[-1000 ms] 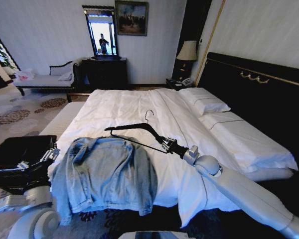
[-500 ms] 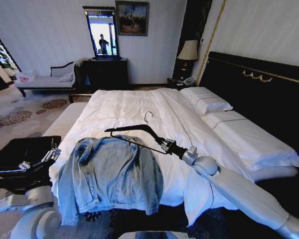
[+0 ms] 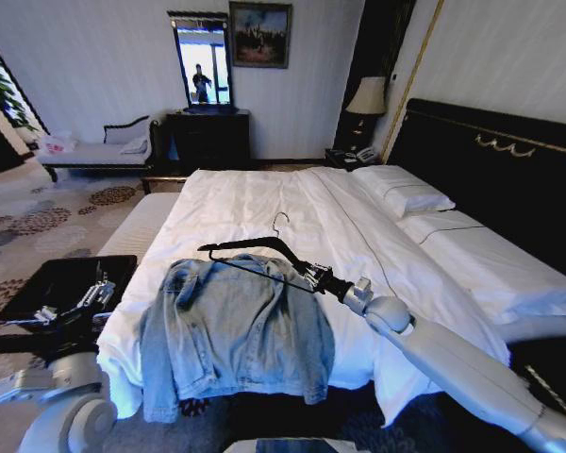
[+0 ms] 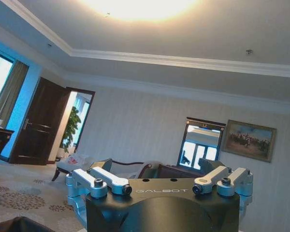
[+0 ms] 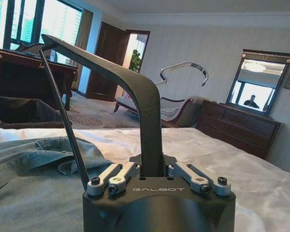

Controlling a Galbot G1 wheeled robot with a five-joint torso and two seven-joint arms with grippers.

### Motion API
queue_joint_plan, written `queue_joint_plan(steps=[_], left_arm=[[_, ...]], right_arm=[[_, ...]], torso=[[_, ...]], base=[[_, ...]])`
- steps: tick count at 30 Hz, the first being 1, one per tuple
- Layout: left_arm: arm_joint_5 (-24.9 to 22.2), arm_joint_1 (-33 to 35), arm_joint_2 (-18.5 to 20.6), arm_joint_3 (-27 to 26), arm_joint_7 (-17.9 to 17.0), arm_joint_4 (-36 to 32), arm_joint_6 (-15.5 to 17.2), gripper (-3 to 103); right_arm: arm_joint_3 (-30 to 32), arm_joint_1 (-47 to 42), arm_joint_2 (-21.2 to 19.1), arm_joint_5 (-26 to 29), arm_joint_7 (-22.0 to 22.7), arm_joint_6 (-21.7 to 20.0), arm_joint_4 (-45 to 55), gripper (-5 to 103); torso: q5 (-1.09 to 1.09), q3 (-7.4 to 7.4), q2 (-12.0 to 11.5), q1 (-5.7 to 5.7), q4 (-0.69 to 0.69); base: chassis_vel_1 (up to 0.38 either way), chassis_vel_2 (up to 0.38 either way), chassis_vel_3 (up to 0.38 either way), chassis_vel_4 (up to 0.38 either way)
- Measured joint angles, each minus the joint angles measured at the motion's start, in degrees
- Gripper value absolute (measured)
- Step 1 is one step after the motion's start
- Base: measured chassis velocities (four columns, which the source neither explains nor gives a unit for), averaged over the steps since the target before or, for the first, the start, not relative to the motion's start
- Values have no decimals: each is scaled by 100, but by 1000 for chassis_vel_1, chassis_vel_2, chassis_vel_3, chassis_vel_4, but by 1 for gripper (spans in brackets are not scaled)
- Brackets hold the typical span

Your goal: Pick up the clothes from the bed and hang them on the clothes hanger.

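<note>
At the near edge of the bed (image 3: 434, 274), the denim jacket (image 3: 241, 330) lies spread face-up with its hem draping over the side, while the left gripper (image 4: 159, 186) waits low at the robot's left with fingers spread and holding nothing. Just beyond the collar, the outstretched right gripper (image 3: 313, 275) clamps one end of the black coat hanger (image 3: 250, 248), hook up. The hanger seems poised for threading into the jacket, and its free arm probably needs to slip under the collar into a shoulder.

Head view looks down over white-sheeted bed (image 3: 264, 203); wrist views sit low, facing far wall (both share dark-framed mirror (image 4: 200, 145)).
</note>
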Motion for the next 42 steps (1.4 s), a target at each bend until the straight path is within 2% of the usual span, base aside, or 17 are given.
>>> queue_joint_plan(steps=[15,32,42], left_arm=[[9,-13,-6,4,16,40,-22,100],[11,-17,1,-3,34,74,-47,100],[4,-26,25,-11,44,103,-63,100]], right_arm=[[-25,25,84,137,17,269,-48,20],[-20,-23,103,57,9,231,-64,20],[-21,-49,93,23,14,229,-66,20]], torso=[[3,0,0,0,-2],[0,0,0,-1,0],[1,-1,1,-2,-1]], base=[[27,31,-29,-25],[0,0,0,0],[-111,116,107,-117]])
